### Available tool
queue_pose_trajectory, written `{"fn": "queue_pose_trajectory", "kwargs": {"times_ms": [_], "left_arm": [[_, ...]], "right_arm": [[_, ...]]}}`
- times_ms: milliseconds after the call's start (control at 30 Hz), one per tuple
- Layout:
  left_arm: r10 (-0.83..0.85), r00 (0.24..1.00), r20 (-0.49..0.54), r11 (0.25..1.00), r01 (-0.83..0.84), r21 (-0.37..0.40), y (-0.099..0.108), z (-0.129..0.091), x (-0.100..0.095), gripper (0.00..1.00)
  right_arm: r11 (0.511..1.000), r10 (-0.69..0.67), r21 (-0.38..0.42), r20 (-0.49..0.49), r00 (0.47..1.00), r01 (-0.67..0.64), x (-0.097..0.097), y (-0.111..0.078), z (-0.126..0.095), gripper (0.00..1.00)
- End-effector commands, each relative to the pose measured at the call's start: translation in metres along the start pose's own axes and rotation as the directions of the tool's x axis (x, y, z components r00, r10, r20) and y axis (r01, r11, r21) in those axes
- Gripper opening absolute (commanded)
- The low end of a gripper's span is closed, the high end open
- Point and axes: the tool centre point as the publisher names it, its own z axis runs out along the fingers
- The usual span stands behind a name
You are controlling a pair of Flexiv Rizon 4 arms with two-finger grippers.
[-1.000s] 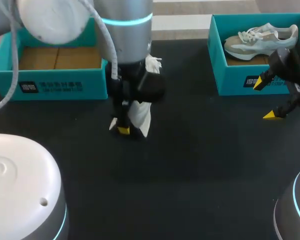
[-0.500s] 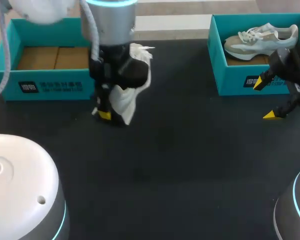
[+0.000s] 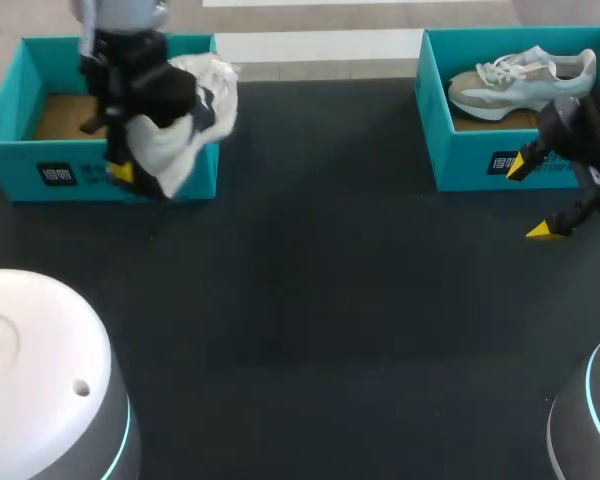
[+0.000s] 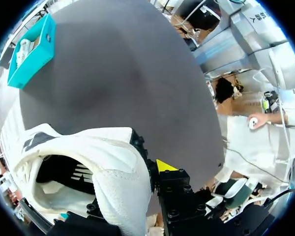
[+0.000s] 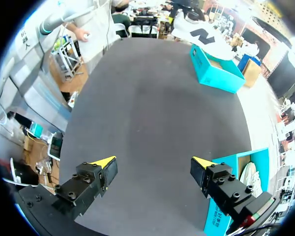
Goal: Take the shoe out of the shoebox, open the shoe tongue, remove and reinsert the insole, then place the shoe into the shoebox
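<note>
Left pincer (image 3: 127,172) closed on the white soft-sided sneaker (image 4: 88,162), gripping one wall of its opening; the shoe hangs beside the fingers. Just behind and below it is the front wall of the teal cardboard shoebox (image 3: 40,175). The shoe is probably light, with a yielding upper and a stiffer sole and heel, so the firm heel rim is the better hold. Well apart, the right pincer (image 3: 529,198) stands spread and empty beside a second teal shoebox (image 3: 460,165) holding a grey-and-white sneaker (image 3: 520,80).

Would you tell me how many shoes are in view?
2. A white shoe is in the left gripper over the left shoebox; a beige shoe lies in the right shoebox. Left shoebox partly hidden.
</note>
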Motion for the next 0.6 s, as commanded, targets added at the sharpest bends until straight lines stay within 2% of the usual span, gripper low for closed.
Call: {"fn": "queue_pose_trajectory", "kwargs": {"times_ms": [33,200,433,500,600], "left_arm": [[-0.024,0.999,0.037,0.999,0.023,0.029,0.058,0.0,-0.002,0.0],[-0.004,0.999,0.043,0.999,0.002,0.054,0.095,-0.004,-0.007,0.0],[0.035,0.999,0.026,0.999,-0.035,0.023,0.149,-0.014,-0.012,0.0],[0.023,1.0,0.015,1.0,-0.023,0.004,0.159,-0.015,-0.015,0.0],[0.008,1.0,0.009,1.0,-0.009,0.025,0.168,-0.016,-0.017,0.0]], "right_arm": [[1.0,0.0,0.002,-0.001,1.0,0.0,-0.001,0.0,0.001,1.0],[1.0,0.0,0.002,-0.001,1.0,0.0,-0.001,0.0,0.001,1.0],[1.0,0.0,0.002,-0.001,1.0,0.0,-0.001,0.0,0.001,1.0],[1.0,0.0,0.002,-0.001,1.0,0.0,-0.001,0.0,0.001,1.0],[1.0,0.0,0.002,-0.001,1.0,0.0,-0.001,0.0,0.001,1.0]]}}
